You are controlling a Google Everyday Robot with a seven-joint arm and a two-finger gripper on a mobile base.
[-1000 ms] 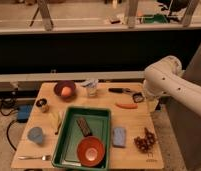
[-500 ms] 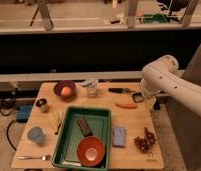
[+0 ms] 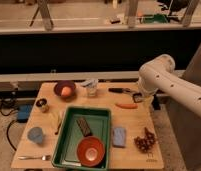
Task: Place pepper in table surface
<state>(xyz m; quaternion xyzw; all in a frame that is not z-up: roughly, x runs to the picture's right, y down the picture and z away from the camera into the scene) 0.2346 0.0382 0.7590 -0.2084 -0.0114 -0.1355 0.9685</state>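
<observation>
The pepper [image 3: 126, 105], small, slender and orange-red, lies flat on the pale wood table surface [image 3: 134, 120] near its right edge. My gripper [image 3: 138, 97] sits at the end of the white arm [image 3: 159, 75], above and to the right of the pepper's right end, well above the tabletop. Nothing shows in it. The arm reaches in from the right.
A green tray [image 3: 69, 142] at front centre holds a red-orange bowl [image 3: 90, 151] and a dark bar [image 3: 84, 125]. Around it are a purple bowl with an orange fruit [image 3: 64, 90], a clear cup [image 3: 90, 87], a black utensil [image 3: 119, 90], a blue sponge [image 3: 119, 136], grapes [image 3: 144, 142], a blue cup [image 3: 35, 135], a fork [image 3: 34, 157] and a small can [image 3: 42, 105].
The white arm has moved slightly. The gripper stays by the pepper's right end, and the pepper lies in the same spot on the table.
</observation>
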